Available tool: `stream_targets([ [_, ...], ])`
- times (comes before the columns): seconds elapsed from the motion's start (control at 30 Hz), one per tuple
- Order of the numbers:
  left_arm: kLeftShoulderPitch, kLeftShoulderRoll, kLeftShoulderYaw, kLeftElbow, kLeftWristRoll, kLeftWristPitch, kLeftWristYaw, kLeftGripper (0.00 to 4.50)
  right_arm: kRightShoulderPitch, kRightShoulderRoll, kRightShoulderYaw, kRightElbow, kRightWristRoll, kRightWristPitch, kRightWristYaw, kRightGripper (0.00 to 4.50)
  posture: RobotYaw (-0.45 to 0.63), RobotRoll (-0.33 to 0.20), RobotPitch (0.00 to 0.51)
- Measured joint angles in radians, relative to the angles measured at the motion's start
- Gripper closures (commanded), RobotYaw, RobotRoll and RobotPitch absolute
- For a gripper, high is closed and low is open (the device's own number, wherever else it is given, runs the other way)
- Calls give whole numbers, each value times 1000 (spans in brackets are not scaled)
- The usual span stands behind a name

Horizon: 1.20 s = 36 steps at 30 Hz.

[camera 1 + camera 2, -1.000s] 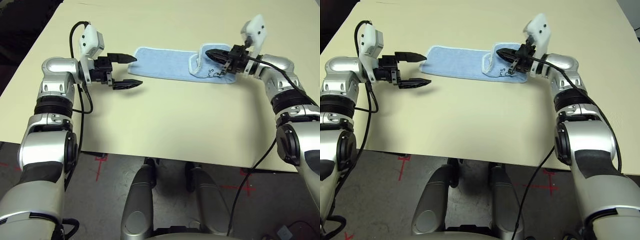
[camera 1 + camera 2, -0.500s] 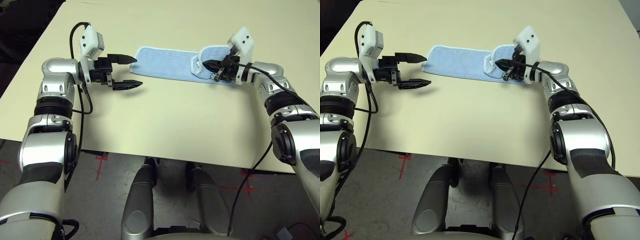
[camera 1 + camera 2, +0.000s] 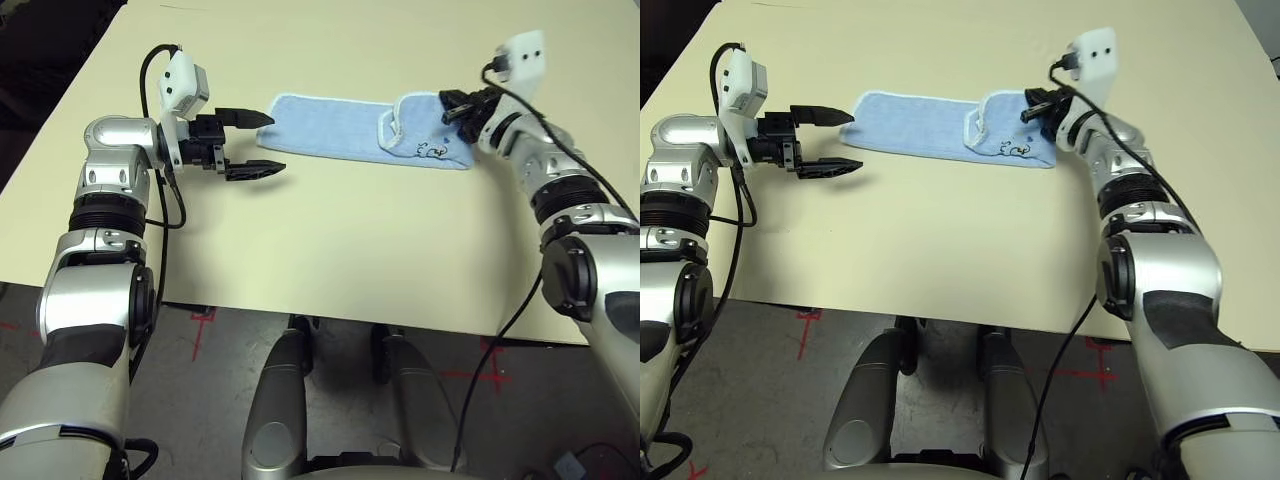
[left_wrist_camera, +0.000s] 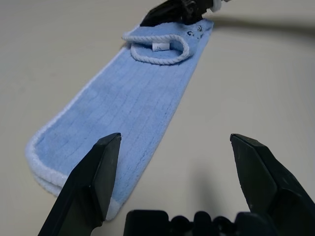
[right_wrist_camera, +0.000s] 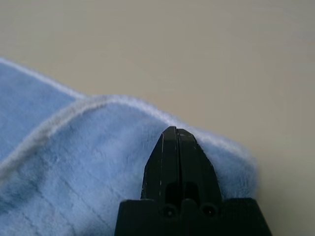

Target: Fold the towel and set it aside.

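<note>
The towel (image 3: 340,128) is a light-blue strip lying flat across the cream table (image 3: 350,240). Its right end is curled over into a small fold with a white hem (image 3: 395,125), and black marks (image 3: 432,152) show beside the fold. My left gripper (image 3: 275,142) stands open just off the towel's left end, one finger by the far corner and one nearer me. In the left wrist view the towel (image 4: 142,98) stretches away between those fingers (image 4: 93,182). My right gripper (image 3: 447,100) is shut, its tip over the towel's far right corner (image 5: 88,162), with no cloth between the fingers (image 5: 176,147).
The table's front edge (image 3: 350,322) runs close to my body, with dark floor and red tape marks (image 3: 198,325) below it. Black cables trail along both forearms. Bare tabletop lies in front of the towel and behind it.
My right gripper was over the towel's folded end, then drew back right to the far corner. The fold now lies uncovered and the marks show. The left arm has not moved.
</note>
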State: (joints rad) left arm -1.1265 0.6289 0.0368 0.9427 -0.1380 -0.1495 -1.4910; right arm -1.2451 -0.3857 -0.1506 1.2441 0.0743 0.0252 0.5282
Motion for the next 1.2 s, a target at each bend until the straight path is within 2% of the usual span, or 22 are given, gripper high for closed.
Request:
stream_targets([
  [0.17, 6, 4, 0, -22, 0, 8, 0, 0, 0, -1, 5, 0, -8, 7, -10, 4465, 98, 0, 297],
  [0.3, 6, 4, 0, -24, 0, 13, 0, 0, 0, -10, -28, -2, 23, -11, 49, 4465, 94, 0, 292],
  [0.37, 7, 4, 0, -25, 0, 14, 1, 0, 3, -27, -65, -17, 74, -39, 157, 4465, 94, 0, 292],
  [0.5, 7, 3, 2, -30, -5, 17, 8, 0, 40, -114, -107, -141, 180, -127, 532, 4465, 81, 0, 290],
  [0.73, 18, 4, 2, -33, -7, 25, 23, 0, 168, -225, -47, -212, 186, -192, 890, 4465, 75, 0, 292],
  [0.97, 27, 4, 2, -40, -7, 37, 37, 0, 195, -308, -23, -201, 169, -252, 1011, 4465, 79, 0, 298],
  [1.2, 37, 4, 2, -68, -9, 54, 43, 0, 220, -313, 11, -161, 128, -324, 1053, 4465, 83, 0, 296],
])
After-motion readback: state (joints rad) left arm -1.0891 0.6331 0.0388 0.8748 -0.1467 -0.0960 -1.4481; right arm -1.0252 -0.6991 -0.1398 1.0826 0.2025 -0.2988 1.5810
